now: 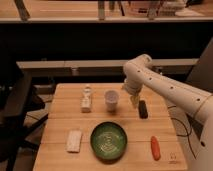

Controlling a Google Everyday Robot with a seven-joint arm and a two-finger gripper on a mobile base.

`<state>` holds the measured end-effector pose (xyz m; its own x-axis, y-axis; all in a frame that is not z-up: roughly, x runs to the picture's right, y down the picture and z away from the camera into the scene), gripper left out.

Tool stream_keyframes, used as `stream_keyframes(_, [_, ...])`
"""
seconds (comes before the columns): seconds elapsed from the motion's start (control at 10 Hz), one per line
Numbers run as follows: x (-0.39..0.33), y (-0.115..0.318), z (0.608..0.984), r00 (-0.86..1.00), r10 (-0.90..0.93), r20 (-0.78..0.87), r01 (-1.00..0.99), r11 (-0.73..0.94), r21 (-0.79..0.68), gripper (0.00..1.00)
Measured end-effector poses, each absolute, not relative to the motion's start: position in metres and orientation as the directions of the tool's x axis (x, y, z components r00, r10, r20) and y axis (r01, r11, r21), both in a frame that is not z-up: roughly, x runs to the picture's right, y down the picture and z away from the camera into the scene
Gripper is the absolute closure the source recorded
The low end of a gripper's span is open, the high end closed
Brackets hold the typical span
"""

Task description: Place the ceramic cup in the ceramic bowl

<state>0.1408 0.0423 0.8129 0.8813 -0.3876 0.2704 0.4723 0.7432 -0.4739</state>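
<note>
The small white ceramic cup (111,100) stands upright at the middle back of the wooden table (60,130). The dark green ceramic bowl (108,141) with pale rings sits in front of it, near the table's front edge. My gripper (133,101) hangs from the white arm just right of the cup, a short gap away and about level with it, above the table.
A small clear bottle (87,98) with a white label stands left of the cup. A dark oblong object (143,108) lies right of the gripper. A pale sponge-like block (74,140) lies front left, an orange carrot-like item (155,147) front right.
</note>
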Motion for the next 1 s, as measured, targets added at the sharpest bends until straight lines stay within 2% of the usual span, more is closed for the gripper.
stream_keyframes(1.0, [0.102, 0.064, 0.839, 0.840, -0.419, 0.345, 0.542, 0.687, -0.485, 0.20])
